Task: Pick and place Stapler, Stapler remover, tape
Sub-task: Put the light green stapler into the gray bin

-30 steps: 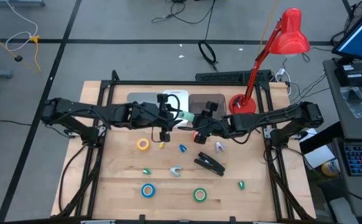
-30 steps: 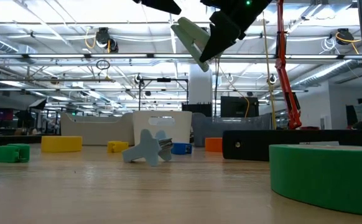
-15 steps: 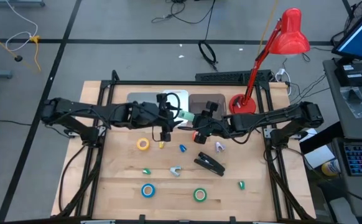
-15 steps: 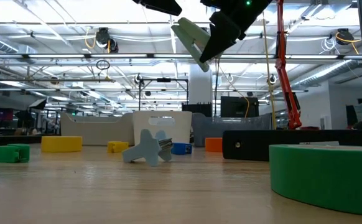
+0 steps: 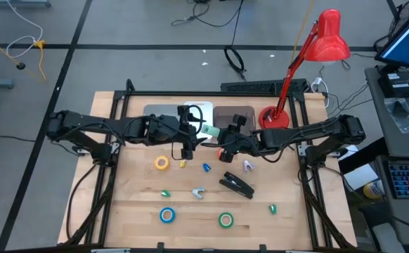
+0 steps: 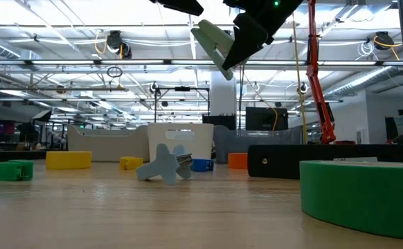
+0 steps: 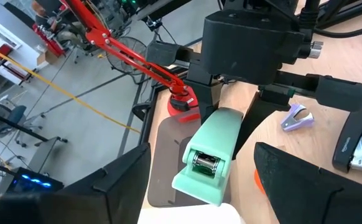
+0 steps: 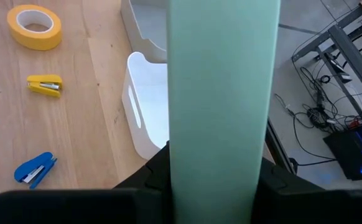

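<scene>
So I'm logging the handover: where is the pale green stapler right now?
The pale green stapler is in the air above the table's far middle, clamped in the right gripper, with the left gripper open just beside it, over the white bin.

A red desk lamp (image 5: 310, 60) is standing at the back of the wooden table (image 5: 134, 204). Beside the lamp's base a dark tray (image 5: 227, 114) is lying, and a white bin (image 8: 145, 118) is sitting further along from the lamp. Cables (image 5: 208, 13) are trailing on the floor behind the lamp.
</scene>
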`<state>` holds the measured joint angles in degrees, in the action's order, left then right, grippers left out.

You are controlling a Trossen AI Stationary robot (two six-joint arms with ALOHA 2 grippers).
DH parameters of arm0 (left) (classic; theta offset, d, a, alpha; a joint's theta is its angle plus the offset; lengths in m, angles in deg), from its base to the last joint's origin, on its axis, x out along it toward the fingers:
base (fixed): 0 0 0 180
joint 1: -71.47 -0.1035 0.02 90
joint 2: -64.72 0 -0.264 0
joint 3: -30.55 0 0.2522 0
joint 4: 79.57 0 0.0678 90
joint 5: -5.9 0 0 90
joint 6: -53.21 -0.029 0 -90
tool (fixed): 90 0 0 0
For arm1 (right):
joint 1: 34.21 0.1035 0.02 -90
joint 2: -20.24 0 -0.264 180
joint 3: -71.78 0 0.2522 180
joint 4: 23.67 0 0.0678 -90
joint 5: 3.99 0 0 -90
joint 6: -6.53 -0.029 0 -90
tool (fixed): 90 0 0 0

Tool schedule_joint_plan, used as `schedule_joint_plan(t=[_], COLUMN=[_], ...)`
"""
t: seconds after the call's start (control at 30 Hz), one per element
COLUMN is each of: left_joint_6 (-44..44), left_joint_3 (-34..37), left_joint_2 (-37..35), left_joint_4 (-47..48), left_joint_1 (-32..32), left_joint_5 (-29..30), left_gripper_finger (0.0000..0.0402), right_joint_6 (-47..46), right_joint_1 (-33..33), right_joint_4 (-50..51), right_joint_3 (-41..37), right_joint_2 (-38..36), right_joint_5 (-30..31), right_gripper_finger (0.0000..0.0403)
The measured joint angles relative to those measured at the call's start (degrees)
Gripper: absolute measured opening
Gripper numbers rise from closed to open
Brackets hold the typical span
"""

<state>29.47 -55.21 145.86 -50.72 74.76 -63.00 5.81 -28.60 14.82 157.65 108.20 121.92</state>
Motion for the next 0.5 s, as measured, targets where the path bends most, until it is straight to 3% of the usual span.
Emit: schedule_joint_plan(t=[0.5], left_joint_6=[-0.2], left_joint_3=[0.0], left_joint_2=[1.3], left_joint_4=[0.0], left_joint_1=[-2.1], left_joint_5=[-2.8], left_gripper_finger=[0.0287], right_joint_6=[0.6], right_joint_1=[0.3], right_joint_4=[-0.5], right_joint_3=[0.0], right_joint_2=[0.0], right_joint_5=[-0.2], right_gripper_finger=[0.0105])
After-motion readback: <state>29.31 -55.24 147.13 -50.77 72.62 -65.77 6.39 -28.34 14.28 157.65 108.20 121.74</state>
